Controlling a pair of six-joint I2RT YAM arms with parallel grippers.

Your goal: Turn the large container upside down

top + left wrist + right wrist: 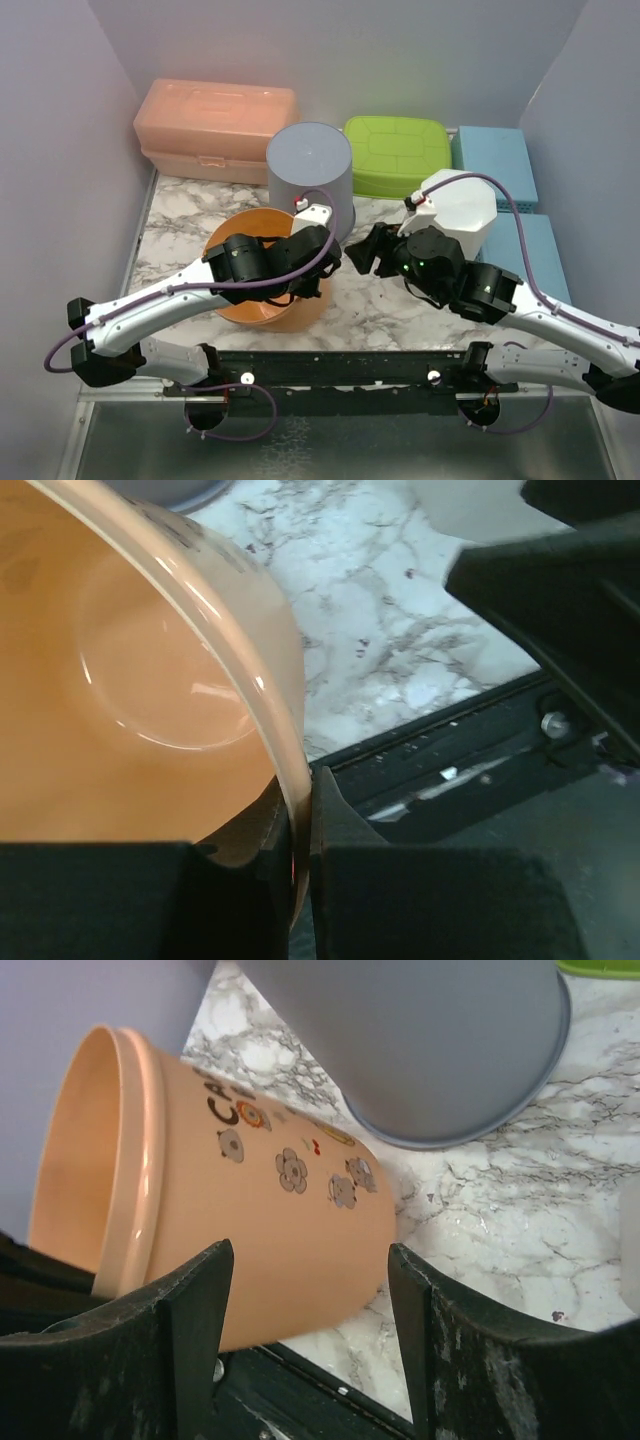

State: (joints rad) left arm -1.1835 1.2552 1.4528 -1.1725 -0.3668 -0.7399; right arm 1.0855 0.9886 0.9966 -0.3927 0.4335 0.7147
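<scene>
Orange plastic, printed with small flowers and letters, makes up the tub (262, 305), the large container. It is held roughly upright, mouth up, just in front of the grey bucket (310, 165). In the right wrist view its mouth faces left and its base points toward the bucket's lower rim. The tub's base end is just beside that rim; whether the two touch cannot be told.

The left gripper (300, 810) is clamped on the tub's rim. One finger is inside the mouth and one outside, with the thin wall pinched between them. In the top view this gripper sits in front of the bucket, over the tub's right edge.

The right gripper (310, 1260) has its fingers well apart. They stand clear of the tub, to its right, with nothing between them, in front of the bucket and slightly to its right. Neither finger touches the tub.

The bucket stands on the marble table (180, 215) with its closed end up. A white jar (460, 205) stands to the bucket's right. A green box (397, 155) is just beside the bucket on that side, and blue boxes (495, 160) lie further right. A pink box (215, 125) sits left of the bucket, against the back wall.
</scene>
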